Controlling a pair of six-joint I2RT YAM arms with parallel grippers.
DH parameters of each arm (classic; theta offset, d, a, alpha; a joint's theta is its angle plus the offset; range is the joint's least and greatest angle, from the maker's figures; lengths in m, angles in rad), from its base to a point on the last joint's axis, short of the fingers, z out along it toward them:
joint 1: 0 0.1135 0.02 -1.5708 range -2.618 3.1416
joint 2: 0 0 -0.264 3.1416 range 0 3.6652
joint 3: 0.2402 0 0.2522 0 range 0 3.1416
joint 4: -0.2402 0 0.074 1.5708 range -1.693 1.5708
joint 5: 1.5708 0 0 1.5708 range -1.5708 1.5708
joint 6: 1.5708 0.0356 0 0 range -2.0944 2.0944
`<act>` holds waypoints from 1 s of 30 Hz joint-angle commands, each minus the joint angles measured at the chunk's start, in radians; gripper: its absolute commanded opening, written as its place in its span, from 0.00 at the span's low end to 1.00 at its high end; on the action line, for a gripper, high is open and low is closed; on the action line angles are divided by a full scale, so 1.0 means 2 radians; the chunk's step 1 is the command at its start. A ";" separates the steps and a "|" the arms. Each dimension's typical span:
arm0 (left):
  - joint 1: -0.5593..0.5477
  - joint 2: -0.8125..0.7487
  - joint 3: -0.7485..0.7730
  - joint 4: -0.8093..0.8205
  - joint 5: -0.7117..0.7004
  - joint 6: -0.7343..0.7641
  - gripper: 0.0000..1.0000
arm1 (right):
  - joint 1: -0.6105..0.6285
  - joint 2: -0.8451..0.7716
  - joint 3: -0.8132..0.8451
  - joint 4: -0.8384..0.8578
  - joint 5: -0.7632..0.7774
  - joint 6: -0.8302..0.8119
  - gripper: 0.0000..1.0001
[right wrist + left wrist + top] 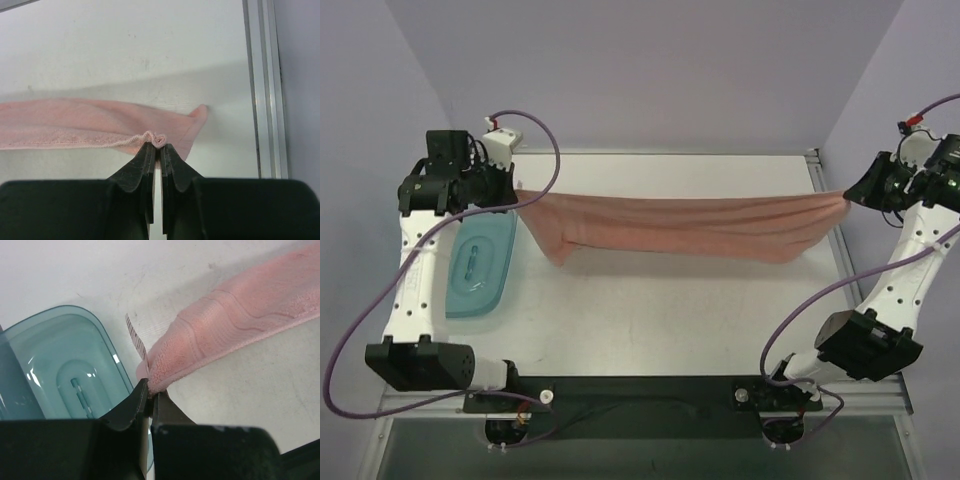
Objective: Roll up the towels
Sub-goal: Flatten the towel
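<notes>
The salmon-pink towel (pixel 690 228) hangs stretched between both grippers above the white table, sagging in the middle, with one corner drooping at the left. My left gripper (pixel 517 192) is shut on the towel's left end (pixel 210 335); its jaws pinch the hem beside a white tag. My right gripper (pixel 850 197) is shut on the towel's right corner (pixel 100 125); its jaws grip a bunched bit of hem. The towel is held lifted off the table.
A translucent teal plastic tray (pixel 480 265) lies on the table under my left arm; it also shows in the left wrist view (pixel 65 370). The table's metal rail (pixel 267 85) runs along the right edge. Purple walls close in at both sides.
</notes>
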 commanded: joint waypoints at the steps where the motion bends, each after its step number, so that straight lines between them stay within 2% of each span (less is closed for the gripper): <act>1: 0.018 -0.090 -0.038 0.024 0.025 0.001 0.00 | -0.031 -0.063 -0.033 -0.003 -0.048 -0.007 0.00; 6: 0.018 -0.203 -0.124 0.015 0.017 0.008 0.00 | -0.085 -0.146 -0.083 -0.003 -0.089 -0.026 0.00; 8: 0.018 -0.260 -0.149 0.006 0.006 0.016 0.00 | -0.130 -0.182 -0.111 -0.004 -0.119 -0.035 0.00; 10: 0.018 -0.308 -0.152 -0.002 -0.016 0.018 0.00 | -0.182 -0.201 -0.121 -0.006 -0.140 -0.037 0.00; 14: 0.018 -0.352 -0.132 -0.020 -0.040 -0.001 0.00 | -0.261 -0.222 -0.104 -0.006 -0.223 -0.022 0.00; 16: 0.018 -0.349 -0.108 -0.033 -0.030 -0.006 0.00 | -0.266 -0.205 -0.089 -0.005 -0.234 -0.003 0.00; 17: 0.018 -0.342 -0.102 -0.039 -0.021 -0.004 0.00 | -0.259 -0.198 -0.083 -0.003 -0.238 0.002 0.00; 20: 0.018 -0.307 -0.117 -0.046 -0.001 -0.004 0.00 | -0.201 -0.169 -0.096 0.007 -0.162 -0.001 0.00; 21: 0.018 -0.296 -0.125 -0.046 0.006 -0.004 0.00 | -0.153 -0.165 -0.127 0.012 -0.132 -0.007 0.00; 24: 0.018 -0.247 -0.164 -0.028 0.039 -0.012 0.00 | -0.084 -0.144 -0.178 0.059 -0.065 0.000 0.00; 26: 0.013 -0.217 -0.202 0.025 0.038 -0.029 0.00 | -0.055 -0.120 -0.220 0.107 -0.013 0.014 0.00; 30: -0.018 -0.142 -0.234 0.114 -0.023 -0.048 0.00 | 0.005 -0.063 -0.260 0.195 0.055 0.040 0.00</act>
